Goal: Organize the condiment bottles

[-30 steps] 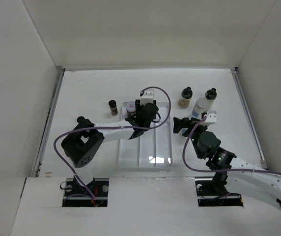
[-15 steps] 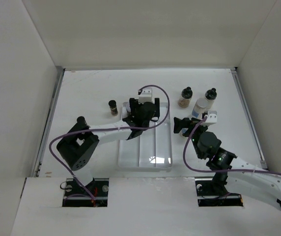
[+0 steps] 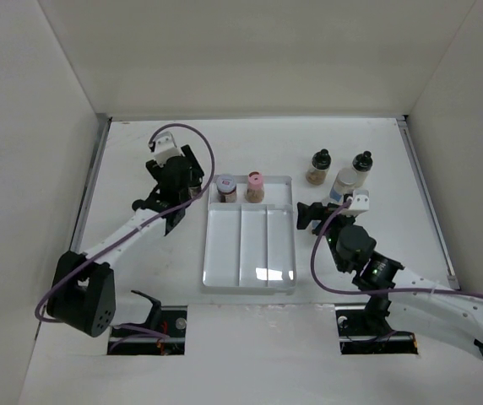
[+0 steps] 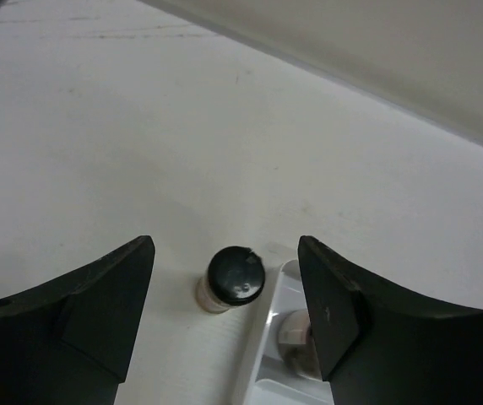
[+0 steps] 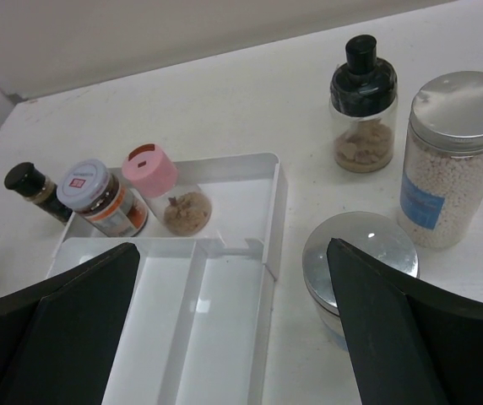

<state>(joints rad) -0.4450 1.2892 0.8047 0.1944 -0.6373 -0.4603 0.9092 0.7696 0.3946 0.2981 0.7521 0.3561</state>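
My left gripper is open and empty, held above a small black-capped bottle that stands on the table just left of the clear divided tray; the bottle shows between my fingers. In the tray's back compartment stand a jar with a labelled lid and a pink-capped bottle. My right gripper is open and empty, beside a silver-lidded jar. Behind it stand a silver-capped, blue-labelled bottle and a black-capped bottle with brown contents.
Another black-capped bottle stands at the back right. White walls close in the table on the left, back and right. The tray's three long front compartments hold nothing.
My left arm has swung left from over the tray's back compartment to above the small black-capped bottle, uncovering the jar and pink-capped bottle. The right arm has not moved.
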